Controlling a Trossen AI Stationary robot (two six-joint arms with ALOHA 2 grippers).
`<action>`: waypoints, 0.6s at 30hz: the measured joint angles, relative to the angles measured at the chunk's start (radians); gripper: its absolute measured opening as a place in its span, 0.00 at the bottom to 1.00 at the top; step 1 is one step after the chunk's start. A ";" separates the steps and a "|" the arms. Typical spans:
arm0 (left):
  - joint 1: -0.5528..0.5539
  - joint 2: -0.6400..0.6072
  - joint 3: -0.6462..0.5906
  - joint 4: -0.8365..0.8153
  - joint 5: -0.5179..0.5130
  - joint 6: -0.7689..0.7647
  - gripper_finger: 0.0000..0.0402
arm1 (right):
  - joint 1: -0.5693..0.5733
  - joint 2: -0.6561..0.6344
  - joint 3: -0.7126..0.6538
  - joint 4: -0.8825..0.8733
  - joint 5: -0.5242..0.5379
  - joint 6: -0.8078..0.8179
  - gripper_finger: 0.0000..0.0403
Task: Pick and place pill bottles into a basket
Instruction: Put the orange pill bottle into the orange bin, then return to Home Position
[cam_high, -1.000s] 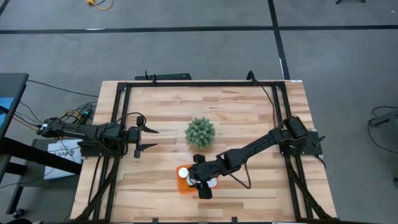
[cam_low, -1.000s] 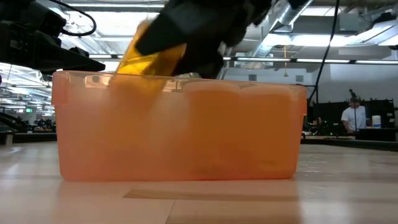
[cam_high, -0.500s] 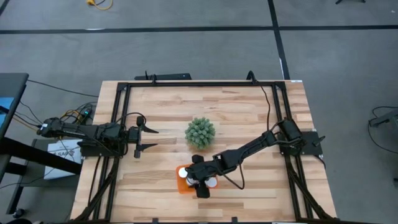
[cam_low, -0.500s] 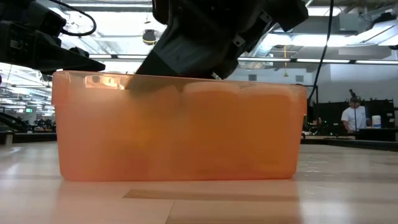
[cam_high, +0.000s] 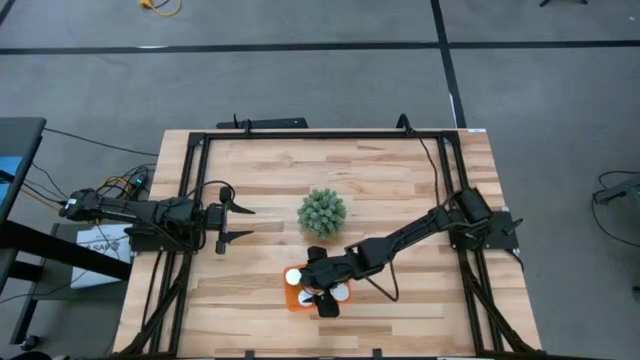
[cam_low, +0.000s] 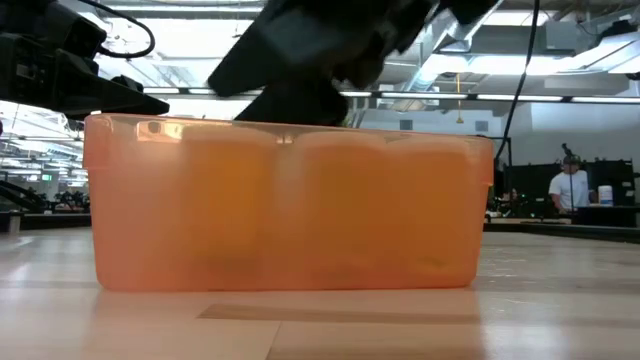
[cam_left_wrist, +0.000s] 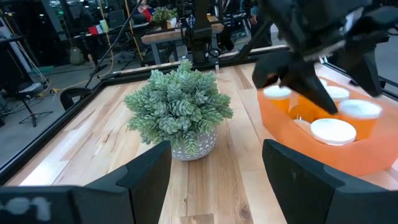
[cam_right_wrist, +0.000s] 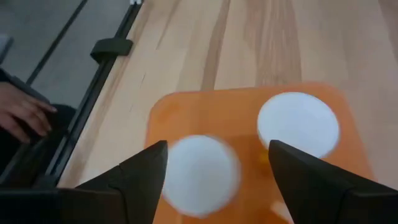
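A white-capped pill bottle (cam_right_wrist: 200, 175) sits between the right gripper's (cam_right_wrist: 214, 163) spread fingers.

A: What carries everything?
B: A light wooden table (cam_high: 400, 190) in a black frame (cam_high: 190, 150).
A: And directly on it?
B: A green plant (cam_high: 322, 212) in a pale pot, near mid-table. The orange basket (cam_high: 297, 299) sits just beside the plant, toward the table's near edge.

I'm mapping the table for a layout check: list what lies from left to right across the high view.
Left gripper, open at the table's left → green spiky plant near the middle → right arm's base at the right edge. The orange basket and the right gripper above it overlap the plant's span, so they are left out.
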 joint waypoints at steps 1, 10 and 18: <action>0.000 0.000 0.000 0.000 0.000 0.001 0.60 | 0.002 -0.014 0.000 -0.020 0.001 -0.005 0.68; 0.000 0.000 0.000 0.000 0.000 0.005 0.60 | 0.036 -0.153 0.006 -0.141 0.016 -0.082 0.68; 0.000 0.000 0.000 0.000 0.000 0.003 0.60 | 0.064 -0.242 -0.074 -0.144 0.085 -0.167 0.68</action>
